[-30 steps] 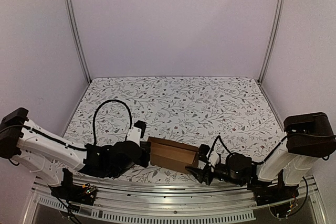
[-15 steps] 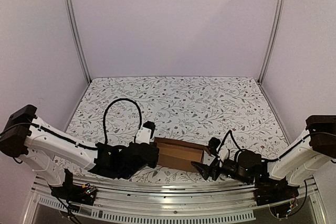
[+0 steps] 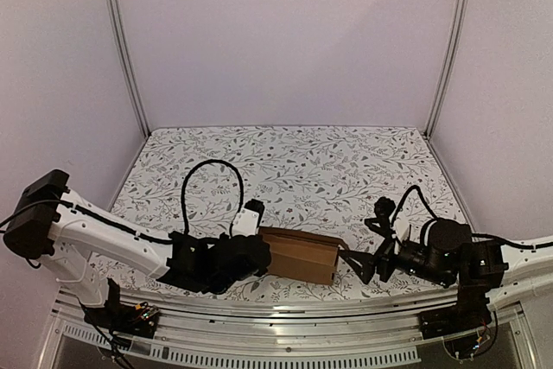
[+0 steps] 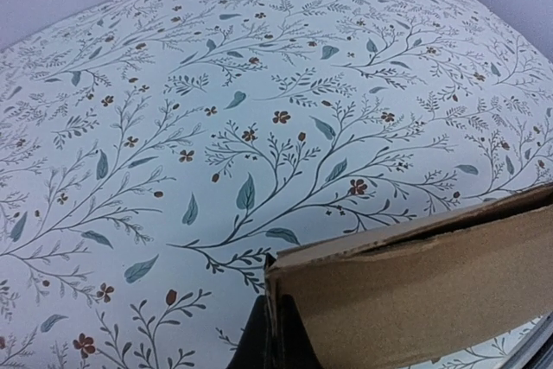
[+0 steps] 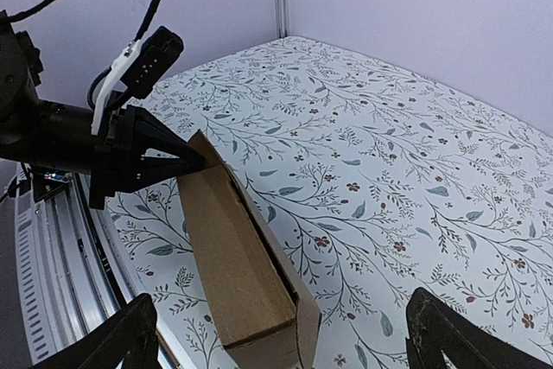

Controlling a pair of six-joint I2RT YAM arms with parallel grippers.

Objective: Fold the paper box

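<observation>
The paper box (image 3: 298, 256) is a small brown carton lying lengthwise near the table's front edge. My left gripper (image 3: 262, 255) is shut on the box's left end flap; in the left wrist view the fingers (image 4: 272, 334) pinch the cardboard edge of the box (image 4: 432, 291). My right gripper (image 3: 363, 263) is open and empty, just right of the box's right end and apart from it. In the right wrist view the box (image 5: 238, 265) lies between the wide-spread fingertips (image 5: 121, 339), with a flap loose at its near end.
The floral tablecloth (image 3: 302, 170) covers the table. A metal rail (image 3: 276, 321) runs along the front edge, close to the box. Pale walls and metal posts (image 3: 121, 41) enclose the sides and back.
The left gripper has carried the box to the right. The right gripper has drawn back to the right, away from the box's end, and has risen.
</observation>
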